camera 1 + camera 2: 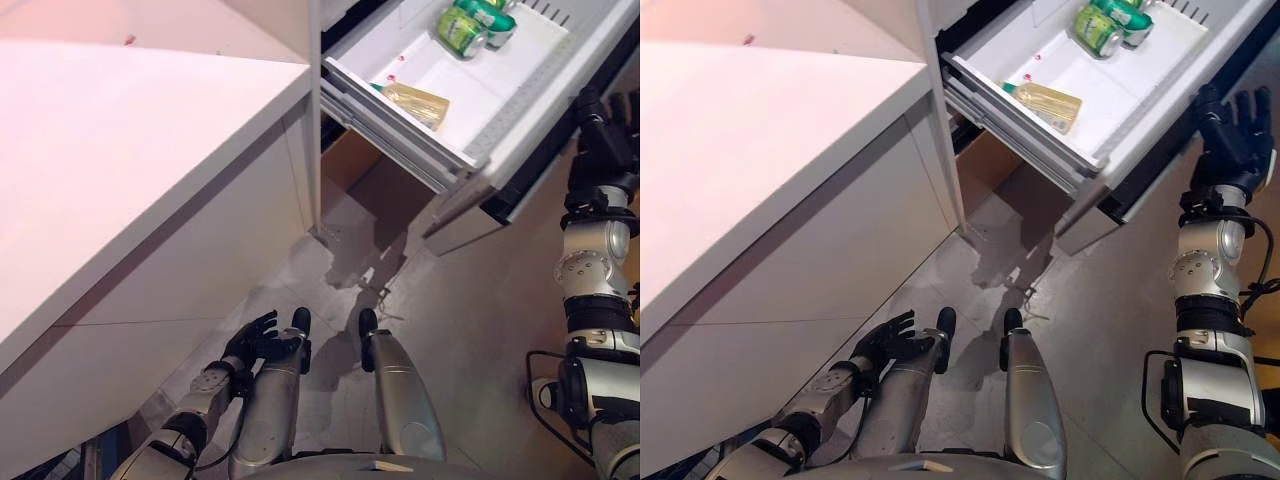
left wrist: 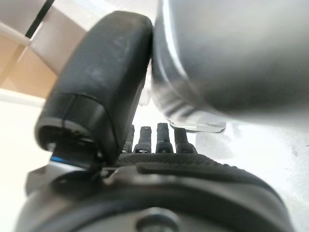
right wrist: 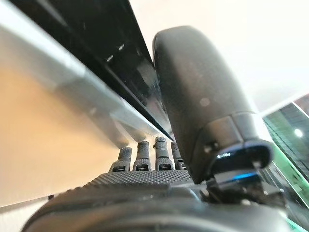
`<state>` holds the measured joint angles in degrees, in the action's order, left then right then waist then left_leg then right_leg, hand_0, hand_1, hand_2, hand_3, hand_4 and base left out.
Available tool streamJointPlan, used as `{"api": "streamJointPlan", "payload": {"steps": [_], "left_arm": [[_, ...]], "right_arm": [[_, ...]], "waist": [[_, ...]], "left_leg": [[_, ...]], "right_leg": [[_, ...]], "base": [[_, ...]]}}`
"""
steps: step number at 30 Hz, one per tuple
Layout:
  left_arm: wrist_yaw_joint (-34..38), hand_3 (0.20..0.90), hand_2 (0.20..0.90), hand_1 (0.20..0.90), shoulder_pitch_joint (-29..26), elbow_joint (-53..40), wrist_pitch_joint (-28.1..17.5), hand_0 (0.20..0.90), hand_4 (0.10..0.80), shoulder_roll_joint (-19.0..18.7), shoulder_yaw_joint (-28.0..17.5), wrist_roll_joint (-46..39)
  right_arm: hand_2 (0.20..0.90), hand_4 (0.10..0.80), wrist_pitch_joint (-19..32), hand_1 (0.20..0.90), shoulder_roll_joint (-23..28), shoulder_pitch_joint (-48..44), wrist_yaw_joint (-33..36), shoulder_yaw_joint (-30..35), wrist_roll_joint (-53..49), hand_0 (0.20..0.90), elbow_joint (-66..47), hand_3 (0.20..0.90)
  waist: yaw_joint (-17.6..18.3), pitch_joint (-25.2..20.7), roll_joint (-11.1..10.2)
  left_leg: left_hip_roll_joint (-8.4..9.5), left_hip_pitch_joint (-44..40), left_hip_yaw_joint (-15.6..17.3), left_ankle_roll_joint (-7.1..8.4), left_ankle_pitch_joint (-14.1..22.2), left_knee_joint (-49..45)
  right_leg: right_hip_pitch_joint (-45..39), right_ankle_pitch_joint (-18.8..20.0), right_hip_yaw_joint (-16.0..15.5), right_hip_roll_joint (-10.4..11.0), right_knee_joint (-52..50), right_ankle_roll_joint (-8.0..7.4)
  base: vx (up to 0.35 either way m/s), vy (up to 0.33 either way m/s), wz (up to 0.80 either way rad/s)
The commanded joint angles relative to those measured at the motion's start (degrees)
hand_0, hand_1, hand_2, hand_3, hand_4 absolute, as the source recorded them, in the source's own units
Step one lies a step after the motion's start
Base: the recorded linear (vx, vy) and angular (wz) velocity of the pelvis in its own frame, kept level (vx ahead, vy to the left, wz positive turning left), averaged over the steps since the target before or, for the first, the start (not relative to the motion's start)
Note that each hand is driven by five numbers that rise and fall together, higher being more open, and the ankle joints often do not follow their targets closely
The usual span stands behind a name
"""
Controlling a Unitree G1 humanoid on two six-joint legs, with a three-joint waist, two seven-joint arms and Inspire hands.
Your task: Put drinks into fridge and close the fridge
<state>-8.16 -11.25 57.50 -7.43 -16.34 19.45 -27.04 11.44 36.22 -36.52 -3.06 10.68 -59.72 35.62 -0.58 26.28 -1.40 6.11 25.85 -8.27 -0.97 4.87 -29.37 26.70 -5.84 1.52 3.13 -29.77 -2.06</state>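
The white fridge drawer [image 1: 404, 140] stands pulled out at the upper right. Green cans [image 1: 462, 30] lie at its far end and a pale yellow drink [image 1: 415, 103] lies nearer its front. My right hand [image 1: 1230, 125] is raised beside the drawer's outer front panel [image 1: 520, 190], open and empty, with straight fingers [image 3: 145, 154] close to the panel's silver and dark edge [image 3: 72, 82]. My left hand [image 1: 258, 340] hangs low over the floor, open and empty, and it also shows in the left wrist view [image 2: 159, 169].
A long white counter [image 1: 120, 150] with white cabinet fronts [image 1: 200, 260] fills the left side and ends right beside the drawer. Below the drawer a brown opening [image 1: 350, 165] shows. Grey tiled floor [image 1: 470, 330] lies between counter and fridge.
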Motion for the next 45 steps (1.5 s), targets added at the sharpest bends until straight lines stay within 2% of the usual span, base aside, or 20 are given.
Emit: {"api": "streamJointPlan", "payload": {"steps": [1, 9, 20, 24, 26, 27, 30, 31, 34, 37, 41, 43, 45], "left_arm": [[-1.6, 0.9, 0.9, 0.9, 4.1, -3.6, -1.4, 0.9, 0.8, -1.7, 1.7, 0.2], [-3.1, 0.9, 0.9, 0.9, 5.0, -2.6, -0.9, 0.9, 0.8, -2.5, 3.3, 0.5], [-4.1, 0.9, 0.9, 0.9, 6.9, -2.1, 0.0, 0.9, 0.8, -3.1, 3.6, 1.5], [-4.3, 0.9, 0.9, 0.9, 7.9, -2.0, 0.6, 0.9, 0.8, -3.4, 3.5, 2.8], [-4.4, 0.9, 0.9, 0.9, 8.5, -1.4, 0.3, 0.9, 0.8, -3.4, 3.5, 3.5], [-4.4, 0.9, 0.9, 0.9, 8.9, -1.3, 0.0, 0.9, 0.8, -3.3, 3.4, 4.1], [-4.2, 0.9, 0.9, 0.9, 9.6, -0.5, -0.9, 0.9, 0.8, -3.0, 3.1, 4.9], [-4.1, 0.9, 0.9, 0.9, 9.8, -0.2, -0.6, 0.9, 0.8, -2.9, 2.8, 5.3], [-3.1, 0.9, 0.9, 0.9, 10.3, 0.5, 0.2, 0.9, 0.8, -2.1, 2.0, 5.4], [-3.0, 0.9, 0.9, 0.9, 10.6, 1.1, 0.6, 0.9, 0.8, -1.4, 0.2, 4.7], [-2.8, 0.9, 0.9, 0.9, 10.7, 2.6, 0.2, 0.9, 0.8, -0.9, -0.9, 4.3], [-2.9, 0.9, 0.9, 0.9, 10.5, 3.8, 0.4, 0.9, 0.8, -0.5, -1.6, 4.0], [-2.9, 0.9, 0.9, 0.9, 10.4, 4.7, 0.7, 0.9, 0.8, -0.2, -2.0, 4.2]], "right_arm": [[0.9, 0.8, -4.6, 0.9, 0.7, -7.2, -13.4, -13.2, 1.2, 0.9, -9.8, 0.9], [0.9, 0.8, -7.2, 0.9, 0.2, -18.2, -13.1, -18.8, 3.3, 0.9, -3.3, 0.9], [0.9, 0.8, -7.1, 0.9, -0.3, -22.2, -10.2, -20.6, 3.8, 0.9, -1.7, 0.9], [0.9, 0.8, -5.4, 0.9, -0.3, -21.0, -8.0, -20.1, 4.0, 0.9, -2.2, 0.9], [0.9, 0.8, -1.7, 0.9, -0.4, -20.5, -4.3, -19.6, 5.8, 0.9, -2.0, 0.9], [0.9, 0.8, 2.9, 0.9, -0.4, -20.1, -0.6, -19.1, 11.4, 0.9, -2.5, 0.9], [0.9, 0.8, 8.0, 0.9, -0.6, -18.6, 6.6, -18.0, 15.2, 0.9, -7.7, 0.9], [0.9, 0.8, 9.7, 0.9, -1.2, -16.8, 12.2, -16.7, 21.5, 0.9, -11.4, 0.9], [0.9, 0.8, 10.8, 0.9, -1.2, -12.4, 21.2, -15.2, 29.3, 0.9, -19.2, 0.9], [0.9, 0.8, 10.6, 0.9, 0.0, -6.8, 23.7, -13.0, 29.3, 0.9, -23.3, 0.9], [0.9, 0.8, 10.5, 0.9, 0.5, -0.4, 22.9, -9.3, 24.9, 0.9, -21.5, 0.9], [0.9, 0.8, 9.0, 0.9, -1.2, 4.9, 21.4, -7.3, 20.4, 0.9, -19.1, 0.9], [0.9, 0.8, 7.2, 0.9, -3.1, 7.9, 21.5, -6.6, 20.9, 0.9, -16.3, 0.9]], "waist": [[-4.6, -3.1, 0.4], [-7.4, -4.4, 1.1], [-9.2, -7.3, 0.8], [-9.6, -9.6, -0.1], [-9.7, -10.8, -0.4], [-9.6, -11.5, -0.6], [-9.1, -12.7, -0.9], [-8.7, -13.5, -1.1], [-7.1, -15.6, -1.3], [-5.4, -17.4, -1.3], [-3.8, -19.3, -1.5], [-2.8, -20.4, -1.6], [-2.3, -21.0, -1.7]], "left_leg": [[2.05, -3.2, 0.9, -2.9, 2.8, 1.0], [1.86, -7.7, -1.0, -2.13, 1.3, 5.7], [1.79, -14.3, -2.9, -1.84, 0.0, 12.1], [1.73, -17.8, -3.3, -1.9, -0.5, 15.6], [1.64, -19.6, -3.1, -2.02, -0.7, 17.4], [1.59, -20.4, -2.9, -2.11, -0.8, 18.2], [1.31, -21.7, -2.2, -2.28, -0.9, 19.6], [1.2, -22.4, -1.7, -2.39, -0.8, 20.1], [0.85, -24.1, -0.4, -2.61, -0.7, 21.5], [0.49, -25.7, 0.8, -2.54, -0.8, 23.0], [-0.19, -27.2, 2.2, -2.1, -1.4, 25.6], [-0.98, -28.3, 3.3, -1.66, -2.2, 28.0], [-1.52, -28.9, 4.2, -1.36, -2.7, 29.2]], "right_leg": [[-5.2, 1.2, -2.1, -0.8, 2.9, 2.73], [-10.7, 1.8, -4.2, 0.7, 8.2, 2.6], [-18.1, 3.3, -5.5, 1.7, 15.8, 1.97], [-22.0, 4.3, -5.7, 1.7, 19.8, 1.45], [-23.8, 4.8, -5.6, 1.6, 21.7, 1.21], [-24.6, 5.1, -5.5, 1.5, 22.6, 1.05], [-25.5, 5.6, -5.2, 1.4, 23.7, 0.72], [-26.0, 5.9, -4.8, 1.3, 24.3, 0.55], [-27.0, 6.6, -3.4, 0.9, 25.8, 0.31], [-27.7, 7.2, -2.2, 0.5, 27.0, 0.02], [-28.3, 8.3, -1.2, 0.0, 29.2, -0.31], [-28.7, 9.1, -0.9, -0.3, 30.8, -0.54], [-29.0, 9.5, -0.9, -0.5, 31.7, -0.55]], "base": [[0.0, 0.0, 0.0], [0.067, 0.026, 0.07], [0.088, 0.033, 0.19], [0.119, 0.027, 0.2], [0.102, 0.025, 0.15], [0.054, 0.025, 0.01], [0.011, 0.009, 0.0], [0.0, 0.0, 0.0], [0.005, 0.045, -0.01], [-0.017, 0.038, -0.11], [-0.037, -0.005, -0.15], [-0.059, -0.051, -0.14], [-0.041, -0.072, -0.18]]}}
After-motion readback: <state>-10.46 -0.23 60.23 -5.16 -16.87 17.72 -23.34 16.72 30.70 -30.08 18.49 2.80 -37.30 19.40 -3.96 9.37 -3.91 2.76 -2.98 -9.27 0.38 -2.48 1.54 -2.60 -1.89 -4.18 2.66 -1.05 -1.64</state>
